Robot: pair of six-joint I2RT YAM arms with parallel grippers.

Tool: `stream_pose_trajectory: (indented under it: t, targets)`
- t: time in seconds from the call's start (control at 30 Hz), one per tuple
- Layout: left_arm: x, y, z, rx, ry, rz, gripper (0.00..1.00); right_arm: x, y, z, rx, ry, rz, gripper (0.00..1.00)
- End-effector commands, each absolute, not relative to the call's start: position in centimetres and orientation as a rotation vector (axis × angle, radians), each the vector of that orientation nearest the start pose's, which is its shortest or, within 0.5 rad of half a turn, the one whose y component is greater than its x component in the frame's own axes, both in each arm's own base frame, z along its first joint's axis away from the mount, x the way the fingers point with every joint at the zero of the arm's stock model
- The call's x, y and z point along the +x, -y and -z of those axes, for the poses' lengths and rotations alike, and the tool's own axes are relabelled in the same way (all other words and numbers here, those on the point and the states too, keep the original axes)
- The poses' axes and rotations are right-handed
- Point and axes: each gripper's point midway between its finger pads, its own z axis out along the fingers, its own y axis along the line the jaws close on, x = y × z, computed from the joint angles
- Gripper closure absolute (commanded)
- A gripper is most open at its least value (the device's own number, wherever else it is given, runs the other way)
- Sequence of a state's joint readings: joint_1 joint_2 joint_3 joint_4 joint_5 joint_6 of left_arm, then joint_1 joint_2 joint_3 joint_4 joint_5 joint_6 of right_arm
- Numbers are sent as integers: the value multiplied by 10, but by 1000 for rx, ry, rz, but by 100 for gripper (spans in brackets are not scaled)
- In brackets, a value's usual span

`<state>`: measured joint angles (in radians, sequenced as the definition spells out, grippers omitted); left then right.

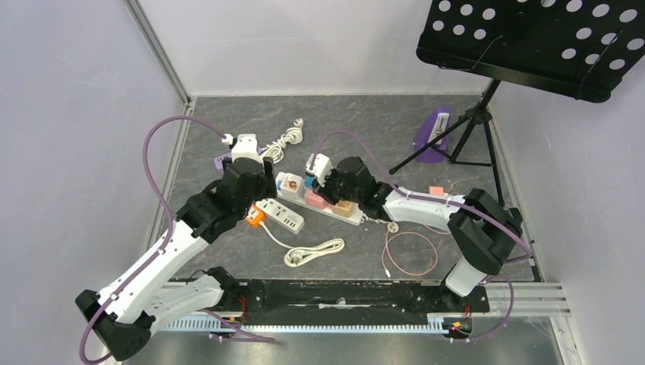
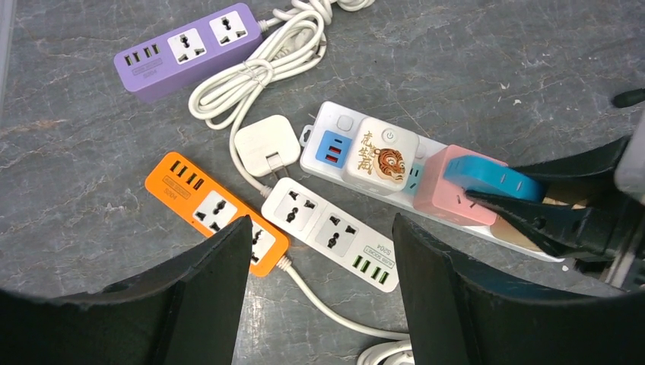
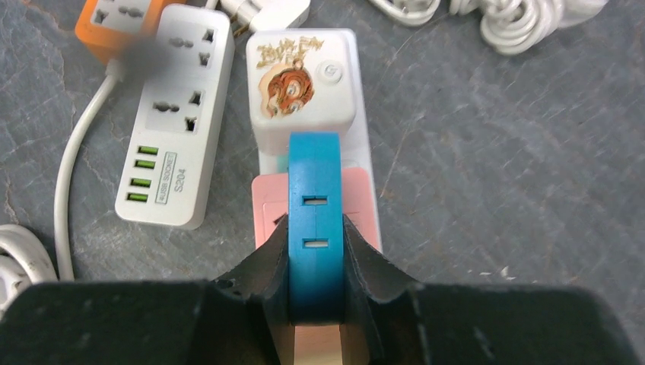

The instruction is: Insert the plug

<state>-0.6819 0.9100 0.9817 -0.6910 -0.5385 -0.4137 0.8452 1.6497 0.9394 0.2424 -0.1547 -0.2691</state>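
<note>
My right gripper [image 3: 314, 228] is shut on a blue plug adapter [image 3: 313, 205] and holds it over a long white power strip [image 1: 293, 185]. The blue adapter also shows in the left wrist view [image 2: 487, 176], right above a pink adapter [image 2: 449, 199] seated in the strip. A white tiger-print adapter [image 2: 382, 157] sits in the strip beside it. I cannot tell whether the blue adapter's pins are in a socket. My left gripper [image 2: 319, 258] is open and empty, above a small white strip [image 2: 335, 232] and an orange strip [image 2: 205, 209].
A purple strip [image 2: 186, 49] with a coiled white cable [image 2: 258, 72] lies at the far side. A white square plug [image 2: 262, 143] lies by the strips. A music stand [image 1: 471, 125], a purple object [image 1: 433, 135] and a thin pink cable loop [image 1: 411, 255] are on the right.
</note>
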Motion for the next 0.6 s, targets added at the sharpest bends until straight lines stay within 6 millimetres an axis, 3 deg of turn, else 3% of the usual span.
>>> stream_pose_trajectory:
  t: [0.0, 0.13, 0.3, 0.43, 0.57]
  targets:
    - [260, 112, -240, -12, -2062, 91, 27, 272, -336, -40, -1249, -1920, -478, 100]
    - [258, 113, -239, -12, -2064, 99, 27, 271, -334, -40, -1241, -1935, -478, 100]
    - [258, 114, -240, -15, -2061, 113, 27, 284, -351, -79, -1186, -1891, -511, 100]
    - [257, 114, -242, -18, -2057, 124, 27, 297, -369, -117, -1142, -1845, -541, 67]
    - [256, 114, -244, -19, -2052, 130, 27, 303, -378, -148, -1097, -1809, -569, 45]
